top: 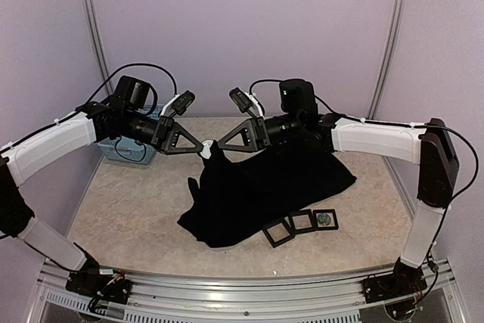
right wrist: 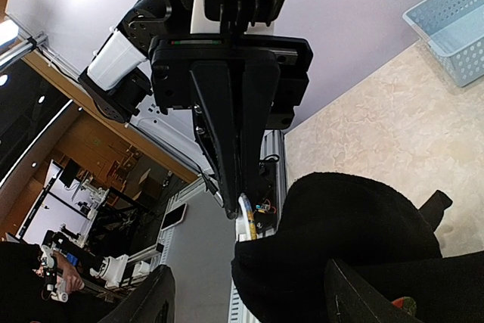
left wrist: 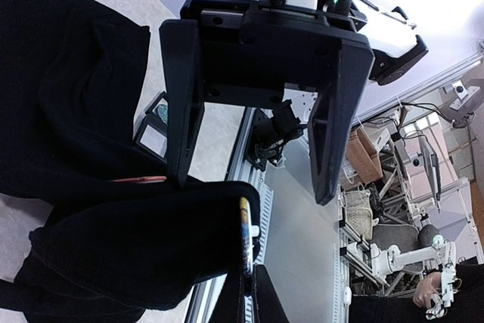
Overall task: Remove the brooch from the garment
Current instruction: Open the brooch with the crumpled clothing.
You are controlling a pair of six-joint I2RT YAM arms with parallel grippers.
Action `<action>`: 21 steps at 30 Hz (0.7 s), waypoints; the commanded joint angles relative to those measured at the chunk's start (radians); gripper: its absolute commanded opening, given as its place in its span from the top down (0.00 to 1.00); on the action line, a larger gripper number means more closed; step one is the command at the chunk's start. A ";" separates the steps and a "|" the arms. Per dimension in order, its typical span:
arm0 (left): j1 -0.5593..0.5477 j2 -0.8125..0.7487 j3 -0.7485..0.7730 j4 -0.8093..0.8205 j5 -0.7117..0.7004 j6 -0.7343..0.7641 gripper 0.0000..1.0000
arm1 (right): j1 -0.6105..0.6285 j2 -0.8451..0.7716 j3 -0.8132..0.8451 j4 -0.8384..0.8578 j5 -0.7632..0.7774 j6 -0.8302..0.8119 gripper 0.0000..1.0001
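The black garment [top: 265, 187] lies spread on the table, with one corner lifted to where the two grippers meet. The brooch [top: 206, 152] is a small pale disc pinned at that raised corner. My left gripper [top: 200, 147] is shut on the brooch, which shows edge-on in the left wrist view [left wrist: 245, 236] just above the closed fingers [left wrist: 236, 302]. The brooch still sits against the garment [left wrist: 91, 247]. My right gripper [top: 221, 144] is open. In the right wrist view its jaws stand wide on either side of a bulge of the garment [right wrist: 348, 240], beside the brooch [right wrist: 246, 225].
A light-blue basket [top: 125, 149] stands at the back left behind the left arm and also shows in the right wrist view [right wrist: 454, 20]. Three small black square frames [top: 302, 222] lie on the table near the garment's front edge. Purple walls enclose the table.
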 commanded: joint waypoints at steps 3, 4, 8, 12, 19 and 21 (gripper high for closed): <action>-0.006 0.004 0.019 0.002 0.036 0.016 1.00 | 0.013 -0.030 0.038 -0.096 0.026 -0.064 0.32; -0.008 0.007 0.020 0.008 0.035 0.013 1.00 | 0.016 -0.022 0.042 -0.098 0.023 -0.064 0.33; -0.015 0.012 0.020 0.036 0.034 -0.005 1.00 | 0.027 -0.007 0.041 -0.058 0.010 -0.035 0.44; -0.018 0.011 0.020 0.039 0.033 -0.008 1.00 | 0.038 0.012 0.044 -0.047 -0.013 -0.017 0.50; -0.023 0.007 0.017 0.039 0.028 -0.006 1.00 | 0.053 0.028 0.040 -0.038 -0.037 0.001 0.62; -0.023 0.007 0.017 0.041 0.029 -0.006 1.00 | 0.053 0.034 0.036 -0.020 -0.045 0.020 0.67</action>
